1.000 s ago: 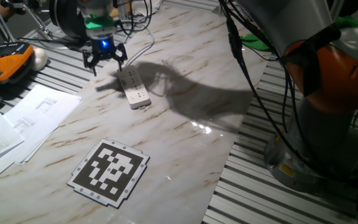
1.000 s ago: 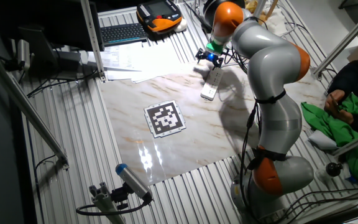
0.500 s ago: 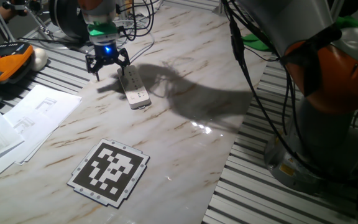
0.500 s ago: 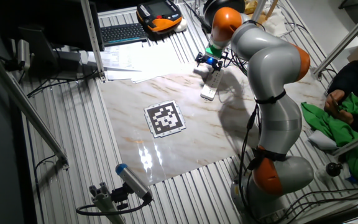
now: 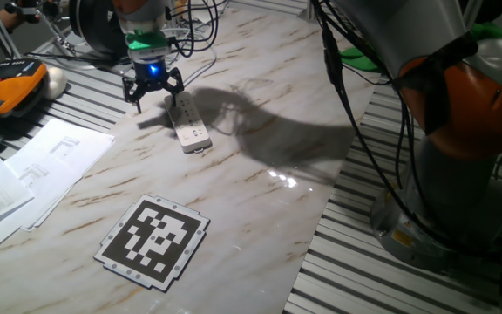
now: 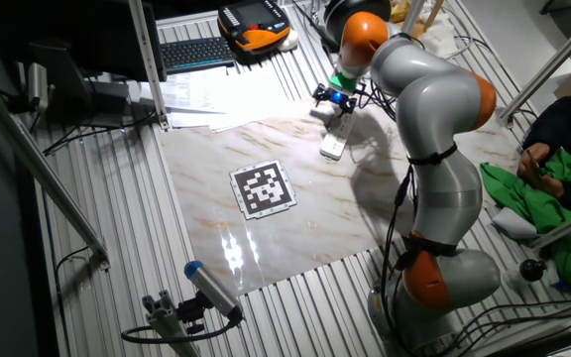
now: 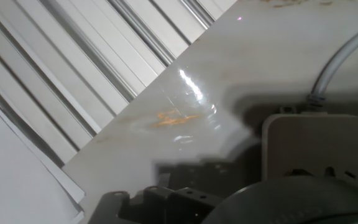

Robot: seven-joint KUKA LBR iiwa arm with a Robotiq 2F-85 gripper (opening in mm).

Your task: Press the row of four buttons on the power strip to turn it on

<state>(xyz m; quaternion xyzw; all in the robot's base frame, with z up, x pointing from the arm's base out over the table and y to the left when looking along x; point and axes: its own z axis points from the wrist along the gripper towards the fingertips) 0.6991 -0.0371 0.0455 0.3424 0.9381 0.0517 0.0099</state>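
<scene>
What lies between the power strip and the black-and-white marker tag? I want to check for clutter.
Nothing: in one fixed view, only bare marble tabletop separates the power strip from the marker tag.

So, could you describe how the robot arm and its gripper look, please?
The arm has rounded silver-grey segments with orange joints and black cables running along it. Near the wrist sits a green ring. The gripper is black with thin, claw-like fingers and a glowing blue light just above them.
</scene>
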